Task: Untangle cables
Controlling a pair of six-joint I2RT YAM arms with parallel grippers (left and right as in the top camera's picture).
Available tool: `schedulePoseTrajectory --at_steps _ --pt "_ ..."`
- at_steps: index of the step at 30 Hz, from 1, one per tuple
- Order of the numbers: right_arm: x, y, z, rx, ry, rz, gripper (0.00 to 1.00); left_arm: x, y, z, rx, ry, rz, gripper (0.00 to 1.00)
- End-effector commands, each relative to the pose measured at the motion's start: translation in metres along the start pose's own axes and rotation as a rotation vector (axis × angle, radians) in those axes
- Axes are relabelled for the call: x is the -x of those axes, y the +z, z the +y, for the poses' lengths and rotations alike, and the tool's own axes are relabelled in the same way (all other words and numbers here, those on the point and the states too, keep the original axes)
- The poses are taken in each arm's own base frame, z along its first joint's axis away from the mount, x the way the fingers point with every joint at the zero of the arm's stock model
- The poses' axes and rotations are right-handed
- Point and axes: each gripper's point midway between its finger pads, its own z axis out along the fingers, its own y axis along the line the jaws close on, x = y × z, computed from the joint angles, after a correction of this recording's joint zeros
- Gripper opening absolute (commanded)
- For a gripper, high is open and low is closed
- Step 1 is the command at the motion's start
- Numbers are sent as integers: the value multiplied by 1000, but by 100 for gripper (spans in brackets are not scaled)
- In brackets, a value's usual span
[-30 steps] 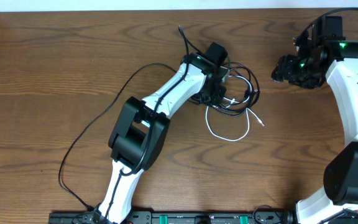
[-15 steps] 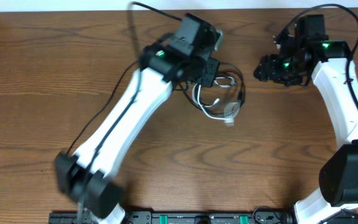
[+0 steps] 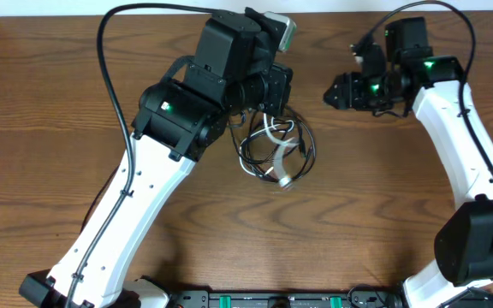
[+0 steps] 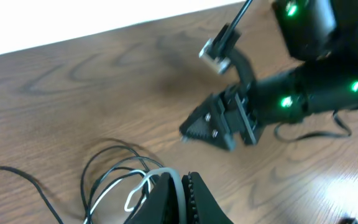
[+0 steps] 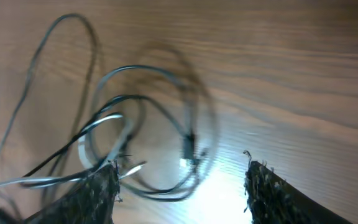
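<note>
Cables (image 3: 276, 158) leftward, between closed left jaws

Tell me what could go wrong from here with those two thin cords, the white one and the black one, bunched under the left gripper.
1. The left gripper is shut, apparently on the thin white cord, with the thin black cord looped across it. Pulling from here may tighten the tangle rather than free it.
2. The right gripper is open and close by. Reaching in, it might catch both cords together or bump the left gripper.
</note>
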Motion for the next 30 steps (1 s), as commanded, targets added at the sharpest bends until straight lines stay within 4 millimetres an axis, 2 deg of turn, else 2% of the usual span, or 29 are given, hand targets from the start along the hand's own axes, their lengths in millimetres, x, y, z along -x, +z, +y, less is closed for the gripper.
schedulePoseTrajectory --at_steps 1,8,19,23,30 --pt "-5 -5 29 90 -46 5 63 16 -14 11 24 -57 -64 7" --pt "-15 1 42 118 -12 41 60 20 -20 36 70 -124 -76 7" --pt "-38 33 77 156 41 87 58 21 -20 38 79 -128 -83 7" --pt "-55 47 70 101 76 122 56 22 -21 42 103 -140 -89 7" --pt "-70 58 54 37 95 149 55 22 -21 43 105 -142 -91 7"
